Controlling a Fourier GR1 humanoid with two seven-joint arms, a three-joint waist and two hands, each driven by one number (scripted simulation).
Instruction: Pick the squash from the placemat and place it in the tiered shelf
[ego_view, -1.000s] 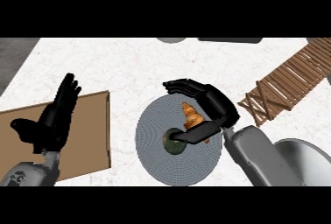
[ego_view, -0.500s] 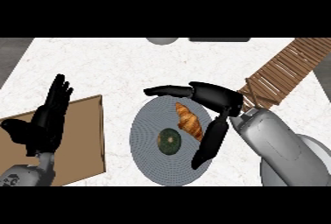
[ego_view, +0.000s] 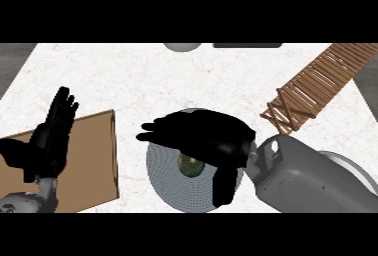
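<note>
A dark green squash (ego_view: 190, 166) lies on the round grey placemat (ego_view: 164, 175), and only part of it shows. My right hand (ego_view: 203, 135) hovers palm down right over it, open. Its fingers point left past the mat's rim and its thumb (ego_view: 226, 186) hangs down beside the squash. The hand hides the upper part of the mat. The wooden tiered shelf (ego_view: 314, 82) slants across the upper right of the counter. My left hand (ego_view: 46, 142) rests open at the left, fingers up.
A brown board (ego_view: 92, 165) lies under and beside my left hand. At the counter's far edge sit a grey rounded object (ego_view: 183, 46) and a dark flat one (ego_view: 247, 45). My right forearm (ego_view: 310, 175) fills the lower right.
My right hand has swung left and lower over the placemat. It now covers the croissant seen earlier and part of the squash. The left hand has barely shifted.
</note>
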